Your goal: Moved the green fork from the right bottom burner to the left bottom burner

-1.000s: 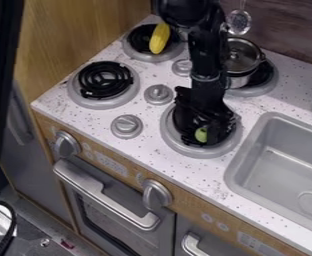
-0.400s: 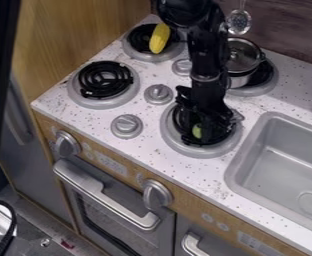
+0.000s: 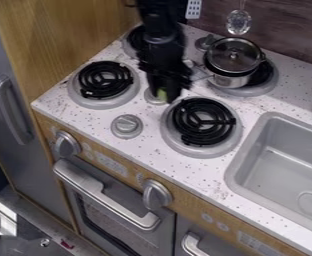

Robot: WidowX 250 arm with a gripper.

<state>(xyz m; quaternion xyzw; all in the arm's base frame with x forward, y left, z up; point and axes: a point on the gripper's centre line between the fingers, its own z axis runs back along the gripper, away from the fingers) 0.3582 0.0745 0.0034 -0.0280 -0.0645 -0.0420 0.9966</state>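
A purple-brown wood-grain wall [image 3: 292, 30] rises along the back edge of the speckled white countertop [image 3: 282, 105]; a tan wooden panel [image 3: 52, 40] stands at its left edge. Below the front edge sits a grey oven door [image 3: 102, 217], above grey flooring [image 3: 42, 220].

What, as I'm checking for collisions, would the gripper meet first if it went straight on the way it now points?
Pointing down, the gripper would probably meet the silver knob partly hidden behind it, or the speckled countertop beside that; its height is unclear.
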